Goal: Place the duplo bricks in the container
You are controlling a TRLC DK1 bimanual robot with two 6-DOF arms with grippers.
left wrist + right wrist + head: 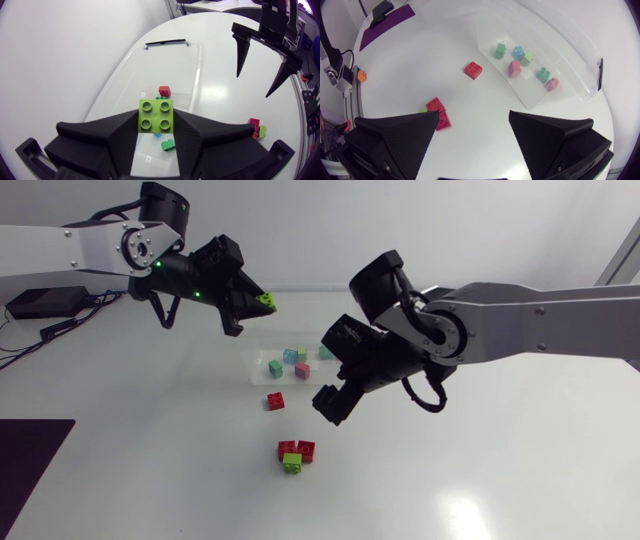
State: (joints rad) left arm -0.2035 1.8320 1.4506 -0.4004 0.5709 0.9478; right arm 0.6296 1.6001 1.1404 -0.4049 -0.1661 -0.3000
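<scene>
**Inspector A:** What do we record for the left gripper (262, 302)?

**Inspector B:** We find it clamped on a lime brick (156, 116), one finger against each side, studs facing the wrist camera. It is held off the table. In the left wrist view the clear container (125, 65) lies beneath it.

**Inspector A:** And the right gripper (474, 114)?

**Inspector B:** We note its fingers are spread wide with nothing between them. It hangs above the table near a corner of the container.

**Inspector A:** Contents of the container?

**Inspector B:** We count six pastel bricks (514, 67) on its floor: green, blue, pale green, teal and two pinkish.

**Inspector A:** What do we find outside it?

**Inspector B:** A single red brick (275, 400) lies on the table close beside the container. Further off we see a tight cluster (296, 452) of two red bricks and a lime one, touching one another.
</scene>
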